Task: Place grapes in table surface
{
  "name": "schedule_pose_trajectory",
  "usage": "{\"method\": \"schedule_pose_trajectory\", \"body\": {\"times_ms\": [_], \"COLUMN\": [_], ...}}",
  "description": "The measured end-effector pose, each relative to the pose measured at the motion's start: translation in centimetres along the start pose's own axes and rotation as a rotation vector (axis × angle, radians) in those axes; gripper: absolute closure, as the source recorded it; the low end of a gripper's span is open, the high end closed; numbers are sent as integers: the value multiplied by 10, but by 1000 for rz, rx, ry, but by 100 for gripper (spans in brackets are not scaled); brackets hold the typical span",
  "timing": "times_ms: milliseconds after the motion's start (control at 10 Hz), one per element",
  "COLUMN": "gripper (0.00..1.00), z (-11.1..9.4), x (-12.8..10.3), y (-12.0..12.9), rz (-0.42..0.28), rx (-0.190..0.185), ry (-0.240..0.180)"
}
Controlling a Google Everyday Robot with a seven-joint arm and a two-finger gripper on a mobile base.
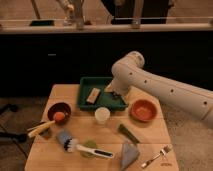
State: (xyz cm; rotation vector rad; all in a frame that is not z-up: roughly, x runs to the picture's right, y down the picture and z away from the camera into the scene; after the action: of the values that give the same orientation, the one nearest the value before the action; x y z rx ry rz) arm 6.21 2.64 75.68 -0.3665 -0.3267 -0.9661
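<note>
While claw [116, 91] hangs over right end of green tray [86, 86] | grapes partly hidden, likely directly beneath | claw state: open | bare desk [152, 131] camera-side

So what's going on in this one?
The robot's white arm reaches over the green tray, with its pincer high above the tray's right end. The arm hides part of that spot, so the grapes can only partly be seen. A tan block lies in the tray's left part. No grapes lie on the table surface yet.
</note>
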Motion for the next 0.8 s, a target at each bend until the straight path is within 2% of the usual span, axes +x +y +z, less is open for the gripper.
{"method": "schedule_pose_trajectory", "body": {"times_ms": [200,400,800], "gripper": [20,20,20], "z": [11,13,13], "x": [15,19,20], "y": [-26,-29,-29], "rz": [-18,-20,-20], "rx": [-15,-26,-23], "ry": [0,1,4]}}
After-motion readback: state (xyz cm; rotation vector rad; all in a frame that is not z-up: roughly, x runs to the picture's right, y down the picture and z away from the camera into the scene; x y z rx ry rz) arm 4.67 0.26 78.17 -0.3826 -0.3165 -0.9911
